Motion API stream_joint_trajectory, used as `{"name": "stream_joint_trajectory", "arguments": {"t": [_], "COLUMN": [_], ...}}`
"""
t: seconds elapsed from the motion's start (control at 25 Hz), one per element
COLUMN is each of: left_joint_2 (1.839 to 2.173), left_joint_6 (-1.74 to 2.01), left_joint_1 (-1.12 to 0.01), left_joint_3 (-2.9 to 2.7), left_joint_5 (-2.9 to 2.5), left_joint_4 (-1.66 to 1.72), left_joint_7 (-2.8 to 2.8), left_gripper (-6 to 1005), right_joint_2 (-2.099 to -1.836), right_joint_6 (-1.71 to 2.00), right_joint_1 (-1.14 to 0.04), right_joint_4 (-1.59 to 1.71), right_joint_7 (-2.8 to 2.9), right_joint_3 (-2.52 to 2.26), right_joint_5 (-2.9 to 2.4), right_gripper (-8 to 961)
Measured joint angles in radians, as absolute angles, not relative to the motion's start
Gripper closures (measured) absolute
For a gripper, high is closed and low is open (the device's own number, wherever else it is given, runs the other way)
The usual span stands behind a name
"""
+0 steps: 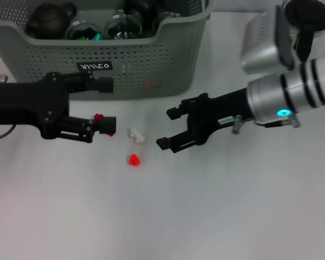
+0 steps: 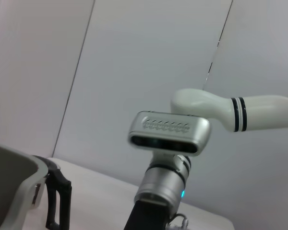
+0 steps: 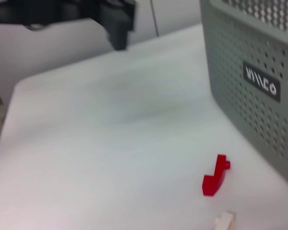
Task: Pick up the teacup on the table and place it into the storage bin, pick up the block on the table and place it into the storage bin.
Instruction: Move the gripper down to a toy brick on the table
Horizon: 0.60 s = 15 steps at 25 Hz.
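Both arms reach in over the bench [image 1: 206,216], only the right one low, tips facing each other across the small blocks. The right claw [image 1: 169,129] stands wide open and empty, its fingers spread as if lining up on a block. Just ahead of its tips lies the white block [image 1: 136,135], with the bright red block [image 1: 134,160] a little further to the side of the lower finger. The left claw [image 1: 109,105] is also spread open with nothing between its fingers; a dark red block [image 1: 99,117] lies on the bench well below its lower finger, partly hidden by it.

The storage bin [image 1: 168,59] stands beyond both claws, close enough for a short carry. Inside it are dark rounded vessels and glass pieces; whether one is the teacup is hard to say, and no teacup shows on the bench, so that half looks done.

The right wrist view shows a red block [image 3: 216,176] and the bin wall [image 3: 245,100] with its label. The left wrist view shows mostly the right arm and wall, no blocks
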<state>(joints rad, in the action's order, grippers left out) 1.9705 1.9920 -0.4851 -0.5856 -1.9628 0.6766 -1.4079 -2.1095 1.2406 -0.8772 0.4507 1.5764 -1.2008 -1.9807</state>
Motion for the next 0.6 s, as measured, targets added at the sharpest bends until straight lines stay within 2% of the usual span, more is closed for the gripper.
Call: {"name": "stream_joint_trajectory", "arguments": {"t": [0.2,0.6], "left_joint_2": [1.960,1.954], "left_joint_6": [1.986,1.958], "left_joint_1": [-0.478,-0.477], "left_joint_3": [-0.587,-0.592], "left_joint_5": [-2.005,-2.023], "left_joint_4": [0.677,0.669], "left_joint_7": [-1.383,-1.373], "left_gripper": [51,51], "right_joint_2": [-2.113,-2.122], "right_joint_6": [1.156,1.072], "right_joint_1": [-0.940,-0.955], "right_joint_4": [0.350,0.325], "right_joint_7": [1.584,1.573], "right_joint_3": [-1.229,-1.397], "right_joint_5": [-1.946,-1.772], "right_gripper": [69,69]}}
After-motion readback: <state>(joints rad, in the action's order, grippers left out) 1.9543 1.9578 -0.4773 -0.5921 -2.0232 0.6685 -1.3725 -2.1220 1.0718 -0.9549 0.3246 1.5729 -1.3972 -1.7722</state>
